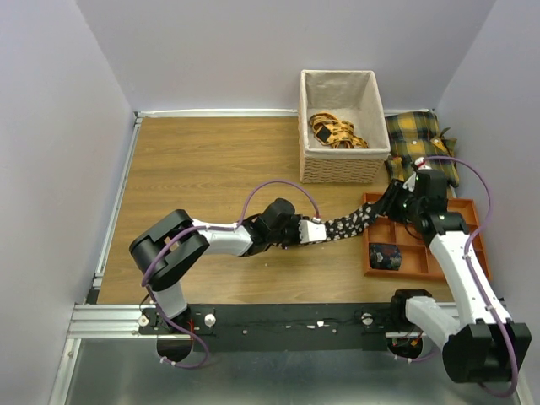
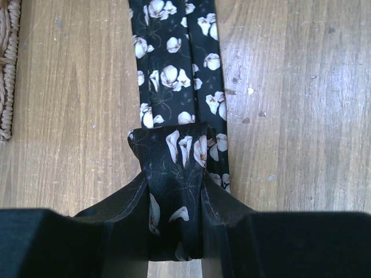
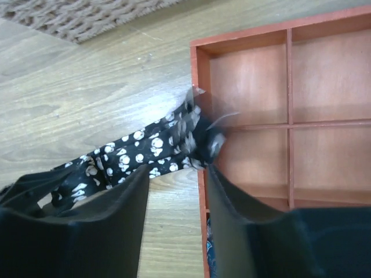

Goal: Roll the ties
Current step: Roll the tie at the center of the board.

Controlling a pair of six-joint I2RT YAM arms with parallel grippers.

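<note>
A black tie (image 1: 354, 221) with small white flowers lies stretched across the wooden table from the left gripper to the orange tray (image 1: 381, 229). My left gripper (image 1: 314, 230) is shut on the tie's folded end (image 2: 174, 174), and the strip (image 2: 174, 75) runs away from it. My right gripper (image 1: 398, 201) hovers over the tray's corner; in the right wrist view it (image 3: 177, 174) stands open with the tie's other end and the tray's rim between the fingers. The tie's other end (image 3: 194, 139) is blurred and drapes over the tray rim (image 3: 200, 92). A rolled tie (image 1: 386, 256) sits in a near tray compartment.
A lined wicker basket (image 1: 342, 126) holding yellow patterned fabric stands behind the tie. Yellow-and-black plaid cushions (image 1: 418, 139) lie at the back right. The basket's edge (image 2: 6, 69) shows at the left of the left wrist view. Walls enclose the table.
</note>
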